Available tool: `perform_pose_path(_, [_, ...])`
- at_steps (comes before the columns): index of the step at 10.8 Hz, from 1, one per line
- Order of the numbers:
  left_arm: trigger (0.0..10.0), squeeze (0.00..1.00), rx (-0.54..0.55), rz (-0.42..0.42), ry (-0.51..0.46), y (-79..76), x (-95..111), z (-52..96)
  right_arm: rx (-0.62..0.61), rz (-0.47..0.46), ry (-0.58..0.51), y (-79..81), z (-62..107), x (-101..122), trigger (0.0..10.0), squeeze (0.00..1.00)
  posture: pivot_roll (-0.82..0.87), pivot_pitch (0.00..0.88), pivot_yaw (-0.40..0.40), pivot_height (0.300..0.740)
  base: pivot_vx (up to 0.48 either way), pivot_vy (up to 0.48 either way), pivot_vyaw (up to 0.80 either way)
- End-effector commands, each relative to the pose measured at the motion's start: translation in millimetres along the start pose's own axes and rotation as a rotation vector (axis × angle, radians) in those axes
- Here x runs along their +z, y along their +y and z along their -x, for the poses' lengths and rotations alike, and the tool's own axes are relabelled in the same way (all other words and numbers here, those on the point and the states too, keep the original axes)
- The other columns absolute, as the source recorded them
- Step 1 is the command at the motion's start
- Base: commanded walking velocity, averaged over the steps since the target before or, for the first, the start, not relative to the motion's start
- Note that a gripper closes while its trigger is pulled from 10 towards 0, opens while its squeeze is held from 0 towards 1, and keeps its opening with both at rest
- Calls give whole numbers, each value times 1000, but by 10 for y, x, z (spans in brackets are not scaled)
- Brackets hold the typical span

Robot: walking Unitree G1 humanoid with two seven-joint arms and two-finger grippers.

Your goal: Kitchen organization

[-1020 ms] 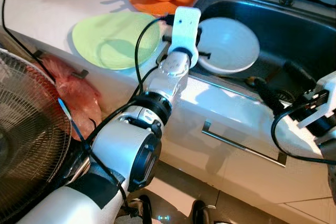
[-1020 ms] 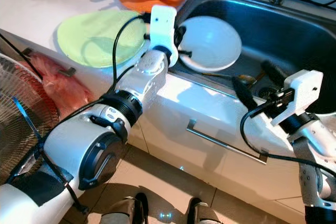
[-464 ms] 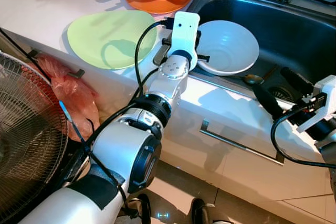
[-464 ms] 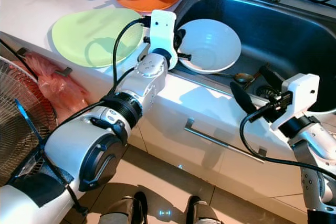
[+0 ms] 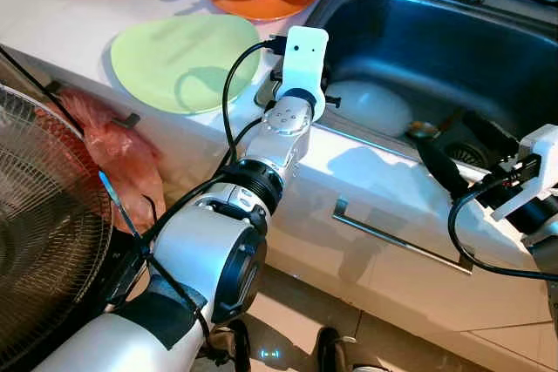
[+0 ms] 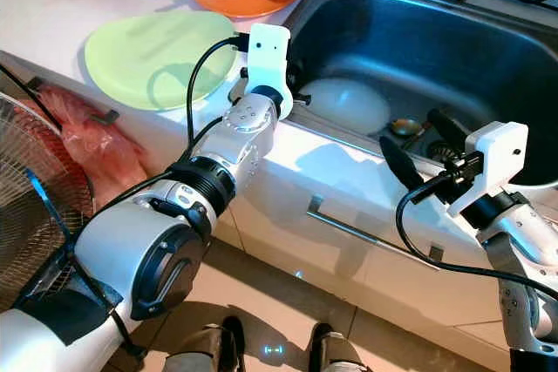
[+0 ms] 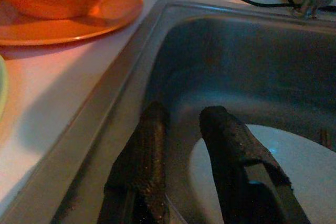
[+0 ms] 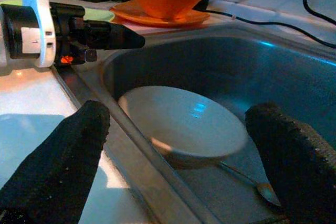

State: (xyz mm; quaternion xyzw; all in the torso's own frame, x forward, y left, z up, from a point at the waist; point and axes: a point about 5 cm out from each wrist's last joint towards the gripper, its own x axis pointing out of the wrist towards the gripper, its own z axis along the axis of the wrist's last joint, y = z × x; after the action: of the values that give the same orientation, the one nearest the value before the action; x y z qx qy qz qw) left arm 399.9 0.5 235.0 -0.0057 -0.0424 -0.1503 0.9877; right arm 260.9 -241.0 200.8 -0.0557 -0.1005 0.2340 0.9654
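Head views: the white bowl [image 6: 344, 104] rests mouth-up on the floor of the sink [image 5: 488, 50], against its near-left wall, just at 3 o'clock of the left gripper [image 6: 292, 71], which is the nearer arm; the right gripper [image 6: 417, 144] hangs at the counter edge toward 4 o'clock of the bowl. Left wrist view: its fingers [image 7: 149, 145] stand slightly parted and empty, the rim at the right finger's tip. Right wrist view: fingers [image 8: 63, 156] spread wide, released, the bowl straight ahead; being round, it has no long axis.

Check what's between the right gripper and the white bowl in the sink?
In the right wrist view, a spoon lies on the sink floor between the right gripper and white bowl.
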Motion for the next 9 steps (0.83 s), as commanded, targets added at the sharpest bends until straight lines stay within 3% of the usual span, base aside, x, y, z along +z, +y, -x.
perform_pose_path(1, [10000,0,-34,22,34,-185,-85,30,5,-3,9,23,-2,-4,10000,0,-192,241,2,740,0,0,0])
perform_pose_path(5, [10000,0,-21,5,-30,-121,46,3,6,-11,-7,22,-72,-13,10000,0,-143,236,9,740,0,0,0])
perform_pose_path(7, [10000,0,-17,-32,-191,46,442,-48,11,-32,-40,55,-194,-31,10000,0,-101,226,13,740,0,0,0])
perform_pose_path(9, [10000,0,6,-78,-315,303,709,-28,41,-58,-74,148,-365,-45,10000,0,-57,199,15,740,0,0,0])
